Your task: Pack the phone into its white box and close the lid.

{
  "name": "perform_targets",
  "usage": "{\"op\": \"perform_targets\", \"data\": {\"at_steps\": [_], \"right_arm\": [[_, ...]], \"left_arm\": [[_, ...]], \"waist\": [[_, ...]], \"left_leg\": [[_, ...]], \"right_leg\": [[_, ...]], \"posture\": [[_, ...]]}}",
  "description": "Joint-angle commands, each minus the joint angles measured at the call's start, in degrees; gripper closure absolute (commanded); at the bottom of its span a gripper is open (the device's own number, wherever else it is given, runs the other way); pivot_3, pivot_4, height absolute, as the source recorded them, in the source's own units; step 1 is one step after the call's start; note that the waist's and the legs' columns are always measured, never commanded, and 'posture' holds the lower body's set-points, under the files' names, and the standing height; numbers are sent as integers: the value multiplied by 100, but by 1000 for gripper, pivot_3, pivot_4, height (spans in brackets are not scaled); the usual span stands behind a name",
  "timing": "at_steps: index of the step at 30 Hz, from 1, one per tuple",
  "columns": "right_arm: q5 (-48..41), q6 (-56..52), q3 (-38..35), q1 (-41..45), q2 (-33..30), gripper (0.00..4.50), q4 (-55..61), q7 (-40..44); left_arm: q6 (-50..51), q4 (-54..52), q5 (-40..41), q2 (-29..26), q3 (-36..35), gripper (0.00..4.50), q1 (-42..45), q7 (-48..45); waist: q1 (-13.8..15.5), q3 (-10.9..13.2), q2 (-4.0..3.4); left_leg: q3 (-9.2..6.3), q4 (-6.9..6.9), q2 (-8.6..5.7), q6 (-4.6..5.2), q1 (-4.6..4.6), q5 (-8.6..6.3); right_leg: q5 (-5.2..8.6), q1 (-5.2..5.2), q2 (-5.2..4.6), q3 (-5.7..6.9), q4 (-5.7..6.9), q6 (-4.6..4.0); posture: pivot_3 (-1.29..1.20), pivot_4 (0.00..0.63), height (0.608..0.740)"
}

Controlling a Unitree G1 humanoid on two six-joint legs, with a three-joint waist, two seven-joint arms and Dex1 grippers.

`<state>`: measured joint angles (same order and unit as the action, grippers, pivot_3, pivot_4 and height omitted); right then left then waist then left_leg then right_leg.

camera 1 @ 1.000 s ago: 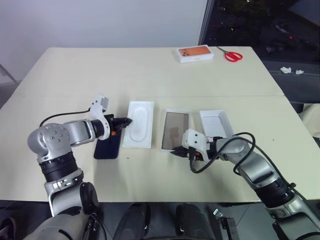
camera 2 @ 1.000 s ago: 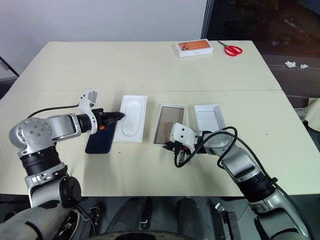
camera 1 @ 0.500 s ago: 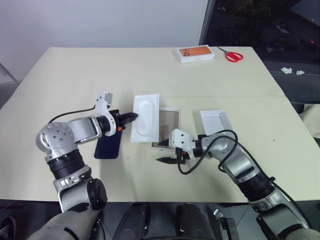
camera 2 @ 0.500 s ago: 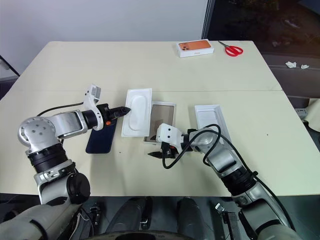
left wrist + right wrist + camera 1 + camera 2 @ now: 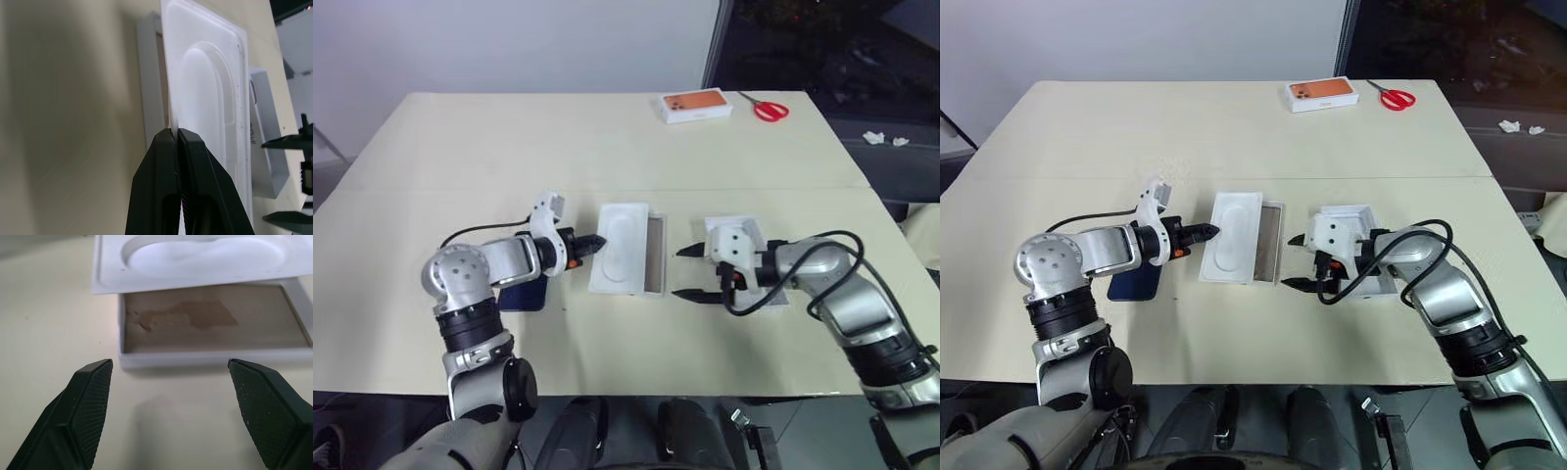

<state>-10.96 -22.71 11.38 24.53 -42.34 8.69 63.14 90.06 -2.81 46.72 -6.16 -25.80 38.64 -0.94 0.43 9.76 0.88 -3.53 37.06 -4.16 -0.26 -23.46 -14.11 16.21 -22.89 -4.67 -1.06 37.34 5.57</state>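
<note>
While the left tool (image 5: 174,133) pinches the insert (image 5: 623,247) over the lid (image 5: 210,323), right tool (image 5: 689,273) wide open.

Two grippers flank a white tray on a cream table.

The left gripper (image 5: 1211,232), its black fingers pressed together, pinches the near-left edge of a flat white moulded insert with an oval recess (image 5: 1232,238), which lies over most of a shallow white cardboard lid with a beige-brown inner face (image 5: 1270,244). The right gripper (image 5: 1295,261), fingers spread wide, hovers just right of that lid, in front of a white rectangular cardboard box base (image 5: 1351,217). A slim dark navy-blue smartphone (image 5: 1135,282) lies under the left arm. An orange-printed white box (image 5: 1323,94) and red-handled scissors (image 5: 1393,96) sit at the far edge.
</note>
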Motion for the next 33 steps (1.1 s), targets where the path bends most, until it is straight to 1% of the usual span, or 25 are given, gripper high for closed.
{"op": "perform_targets", "data": {"at_steps": [1,9,16,19,22,23,24,33], "right_arm": [[-49,53,-156,23,39,574,112,-118],[-19,42,-123,-44,117,574,172,-348],[65,127,-31,53,218,574,71,-442],[85,129,4,77,294,520,72,-458],[107,141,7,90,331,520,46,-446],[112,145,11,106,340,520,25,-444],[106,145,8,131,353,520,-2,-443],[116,165,25,254,451,520,-141,-474]], "left_arm": [[-281,52,-178,-3,377,4500,61,-190],[-704,339,-547,-15,714,4500,133,-331],[-839,458,-641,61,738,4500,189,-408],[-841,393,-670,105,736,3543,178,-393],[-840,360,-690,124,697,2101,194,-370],[-783,354,-647,161,614,1512,221,-355],[-745,301,-611,169,577,1107,255,-356],[-401,-14,-526,278,274,1107,501,-242]], "waist": [[7,1,1],[27,1,1],[21,1,1],[23,1,1],[24,1,1],[23,1,1],[23,1,1],[20,1,2]], "left_leg": [[0,0,0,-1,0,0],[1,2,-1,-1,0,1],[0,2,0,-1,0,1],[1,2,0,-1,0,1],[0,3,0,-2,0,1],[0,3,0,-2,0,1],[0,3,0,-1,0,1],[0,3,0,-2,0,1]], "right_leg": [[0,0,0,0,0,0],[0,2,-2,0,-1,0],[0,2,-1,0,-1,0],[0,2,-1,0,-1,0],[0,3,-1,1,-1,0],[0,3,-1,1,-1,0],[0,3,-1,1,-1,0],[0,2,0,1,0,0]], "posture": [[0,150,740],[0,150,740],[0,150,740],[0,150,740],[0,150,740],[0,150,740],[0,150,740],[0,150,740]]}}
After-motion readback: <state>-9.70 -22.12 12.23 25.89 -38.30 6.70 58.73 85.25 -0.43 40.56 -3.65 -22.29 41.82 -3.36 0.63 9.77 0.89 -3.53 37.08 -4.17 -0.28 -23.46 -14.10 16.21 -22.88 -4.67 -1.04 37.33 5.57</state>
